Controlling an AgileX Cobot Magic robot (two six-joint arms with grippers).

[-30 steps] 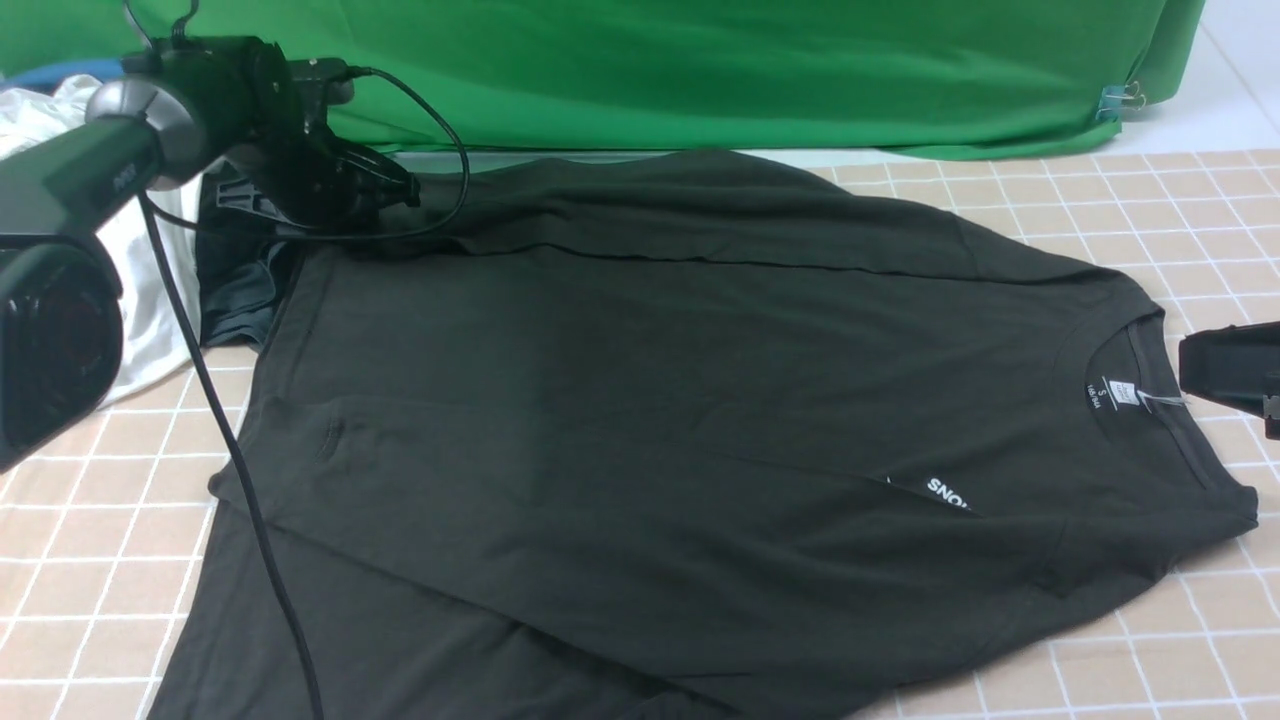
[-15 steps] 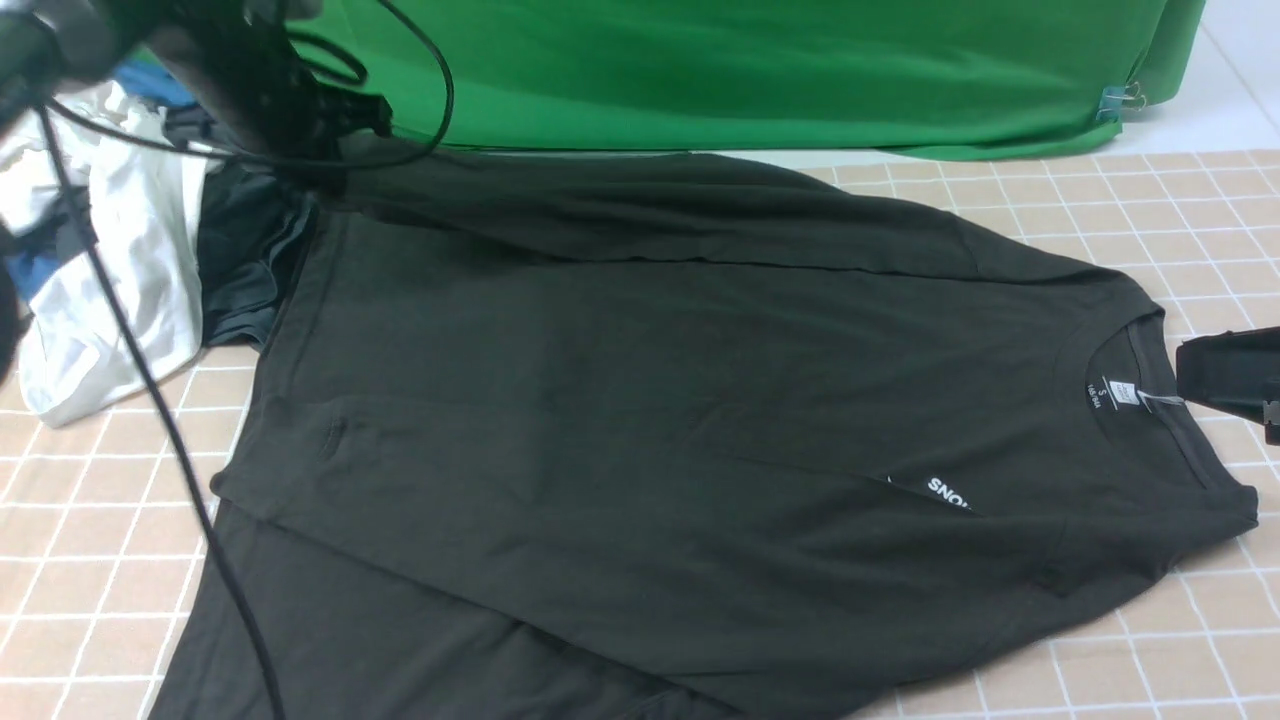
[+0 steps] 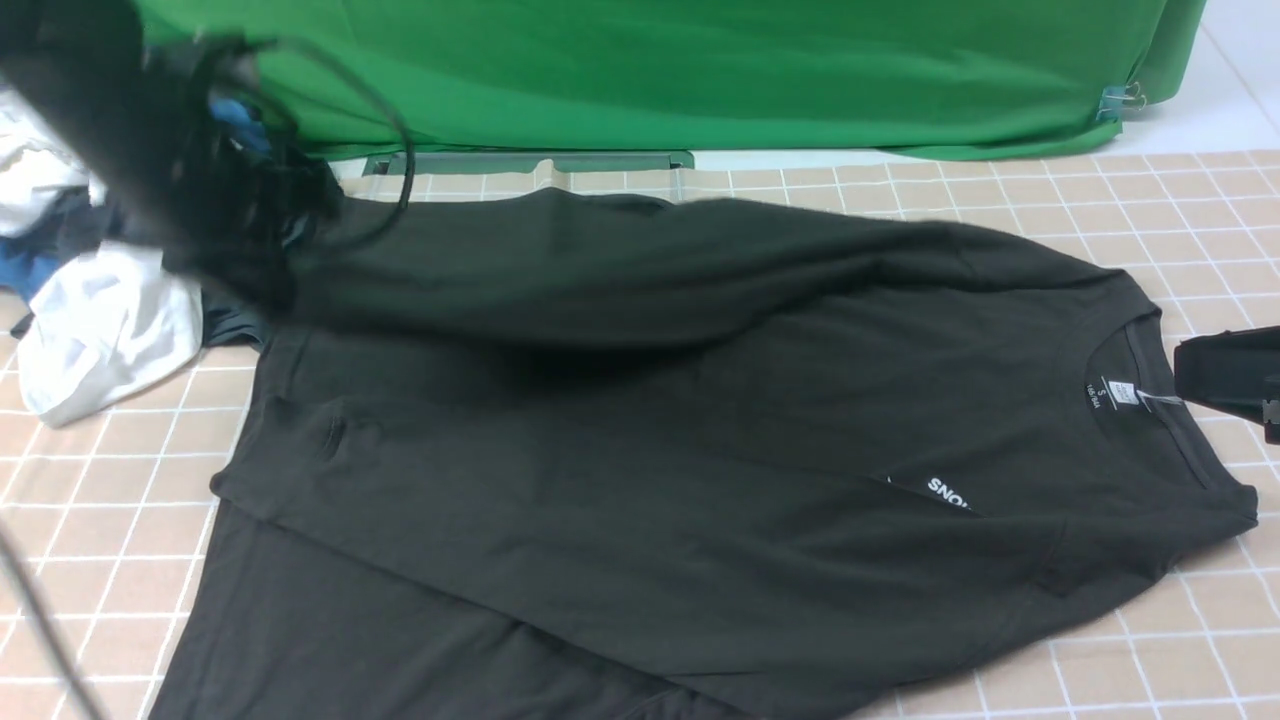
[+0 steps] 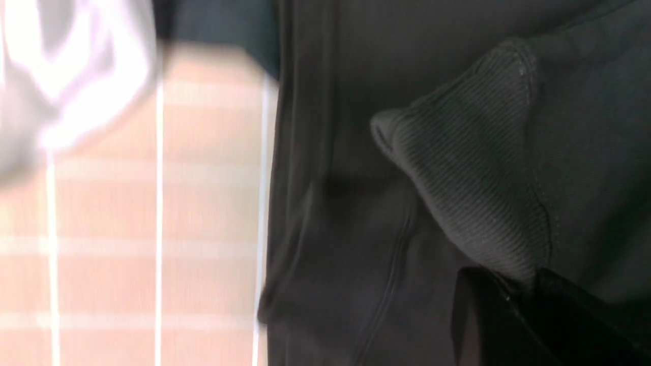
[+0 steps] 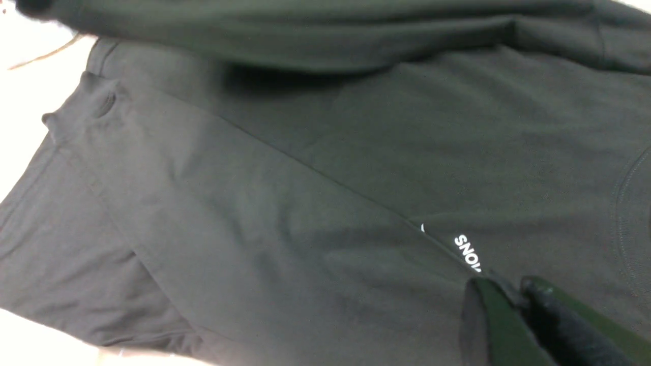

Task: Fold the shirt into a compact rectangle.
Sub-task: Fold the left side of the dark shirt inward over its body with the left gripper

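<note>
The black-olive shirt [image 3: 640,470] lies spread on the checked table, collar to the right, its white print [image 3: 945,492] half hidden by a fold. My left gripper [image 3: 250,250], blurred at the far left, is shut on the shirt's ribbed sleeve cuff [image 4: 473,173]. In the left wrist view the cuff sticks out from between that gripper's [image 4: 524,284] fingers. The held sleeve [image 3: 600,270] hangs lifted across the back of the shirt. At the right edge my right gripper [image 3: 1225,375] sits beside the collar and neck label [image 3: 1112,392]. In its wrist view its fingers [image 5: 513,290] stand almost together above the cloth near the print [image 5: 467,252].
A heap of white and blue clothes [image 3: 100,320] lies at the far left beside the shirt. A green backdrop [image 3: 700,70] closes off the back of the table. A black cable [image 3: 390,140] loops off the left arm. Bare checked table [image 3: 1100,200] shows at the back right.
My left gripper has shut on the far sleeve's cuff, lifted it and pulled it nearer and to the left, baring tiles at the back. The right gripper has hardly moved.
</note>
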